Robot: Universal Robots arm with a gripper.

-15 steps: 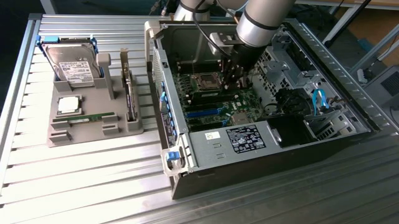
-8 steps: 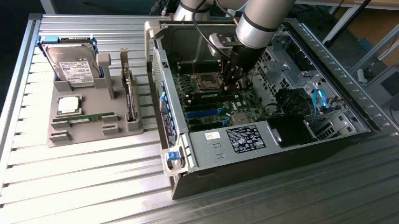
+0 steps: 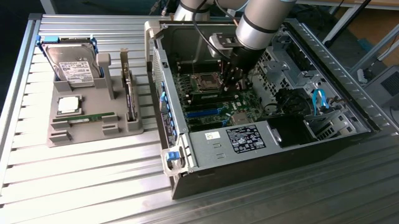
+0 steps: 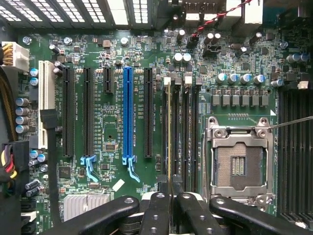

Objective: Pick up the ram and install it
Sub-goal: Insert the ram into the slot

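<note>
The ram (image 4: 169, 132) shows only edge-on, a thin line over the slots (image 4: 194, 137) beside the socket (image 4: 239, 159); whether it is seated is unclear. The gripper (image 4: 170, 188) is clamped on the ram, and the arm (image 3: 259, 23) reaches steeply down into the case (image 3: 262, 177).

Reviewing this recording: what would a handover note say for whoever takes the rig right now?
Hand: shut on the ram, down inside the open PC case.
Ram: held edge-on along the memory slots, on the side away from the empty CPU socket.
Done: ram picked up and brought to the motherboard.
Left: cannot tell whether it is seated.
Another green stick lies in the grey holder.
</note>
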